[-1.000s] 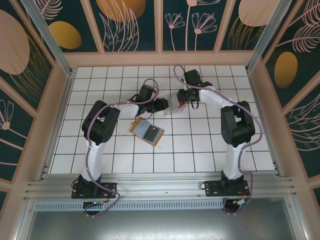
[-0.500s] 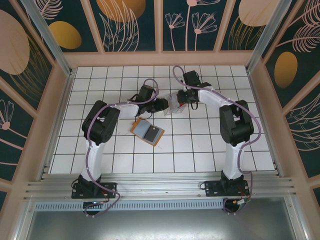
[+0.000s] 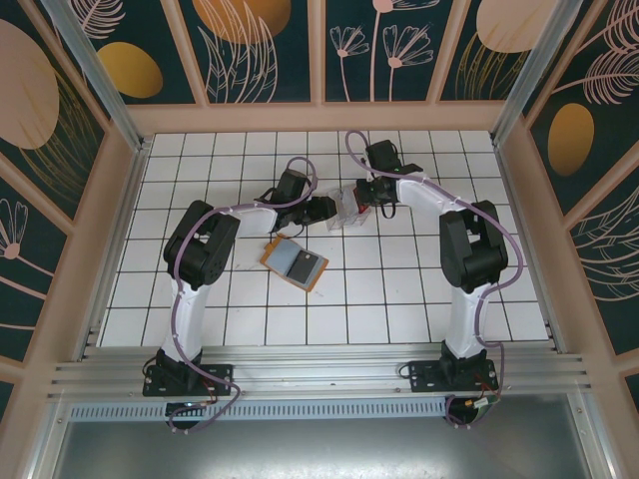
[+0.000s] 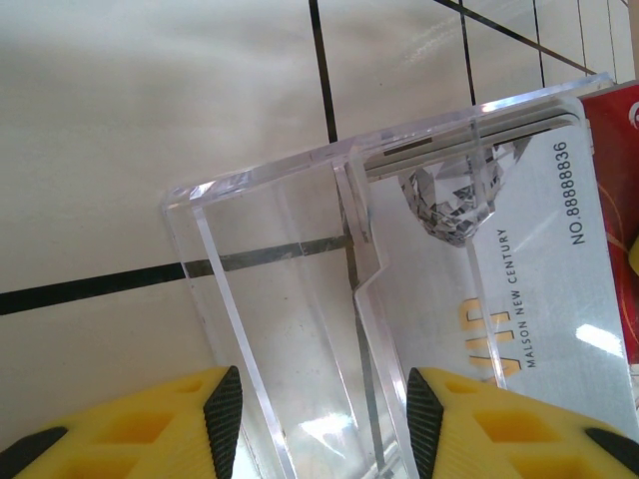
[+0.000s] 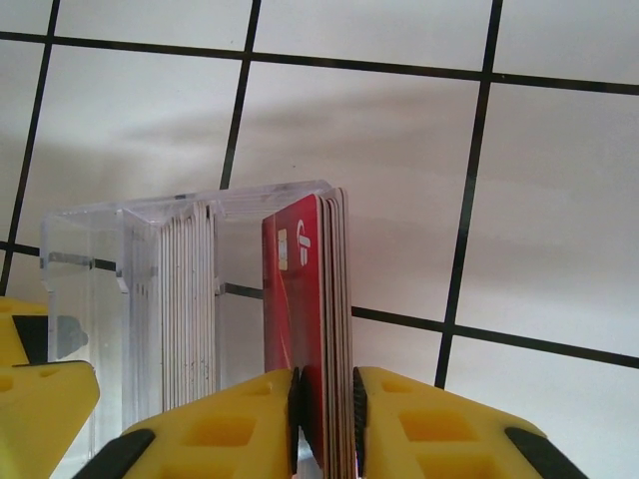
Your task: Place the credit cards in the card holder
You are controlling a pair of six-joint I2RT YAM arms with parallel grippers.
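A clear plastic case (image 3: 345, 212) stands on the tiled table between both grippers, with the credit cards upright in it. My left gripper (image 4: 324, 419) is shut on one compartment of the case (image 4: 270, 289), a pad against each wall. A silver card (image 4: 529, 279) and a red card (image 4: 614, 130) show through the plastic. My right gripper (image 5: 324, 384) is closing on a stack of credit cards (image 5: 300, 289) with a red one facing left, still inside the case (image 5: 100, 259). The card holder (image 3: 295, 263), an orange wallet, lies open with its grey lining up, nearer than the left gripper (image 3: 329, 210).
A second row of pale cards (image 5: 190, 299) fills the case's middle slot. The left gripper's yellow finger (image 5: 40, 399) sits close beside the right one. Wooden walls (image 3: 110, 230) ring the white tiled table (image 3: 399, 289).
The right gripper has been closing on the card stack. The left arm, the case and the wallet have stayed put.
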